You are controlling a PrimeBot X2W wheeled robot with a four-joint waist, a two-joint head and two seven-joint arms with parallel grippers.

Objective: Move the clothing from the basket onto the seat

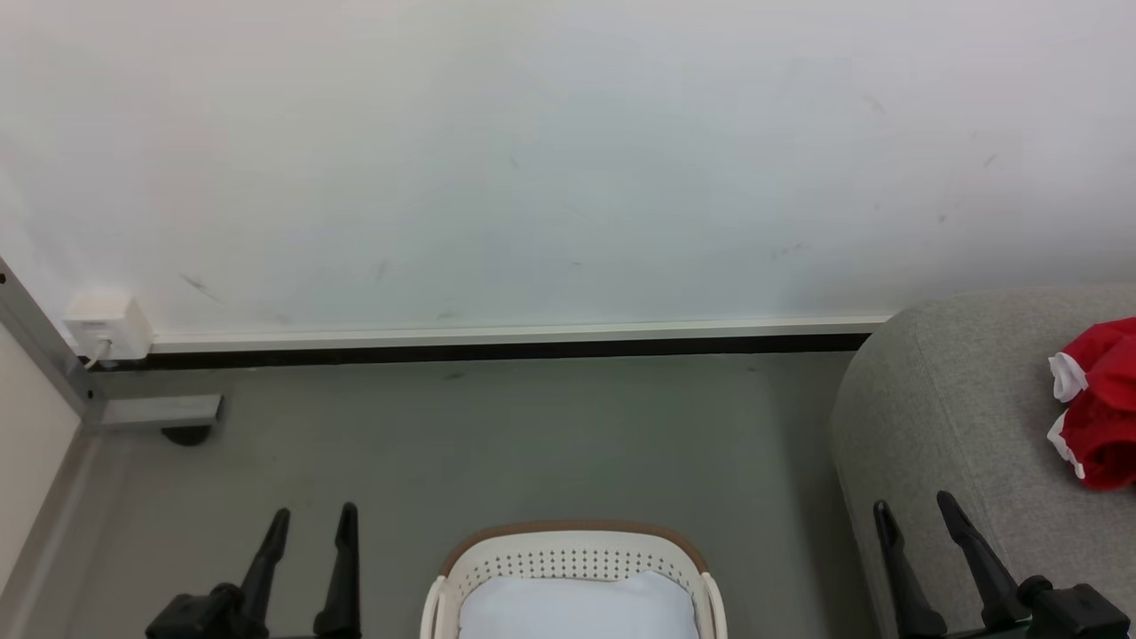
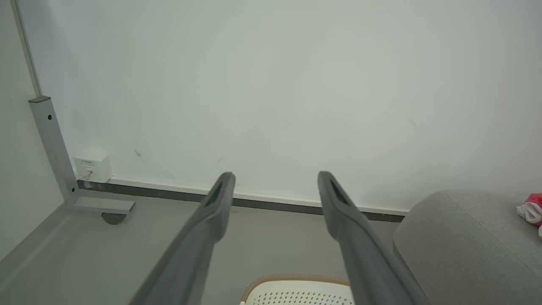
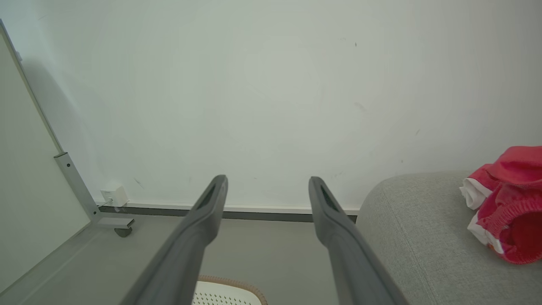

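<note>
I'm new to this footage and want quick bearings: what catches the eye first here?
The red clothing bunched on the grey seat at the right stands out against the pale surroundings. Low in the middle, the cream basket holds a pale pad. The left gripper and right gripper stand open and empty at the bottom corners.

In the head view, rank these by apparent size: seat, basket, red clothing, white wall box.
1. seat
2. basket, partly cut off by the frame
3. clothing, also cut off
4. wall box
</note>
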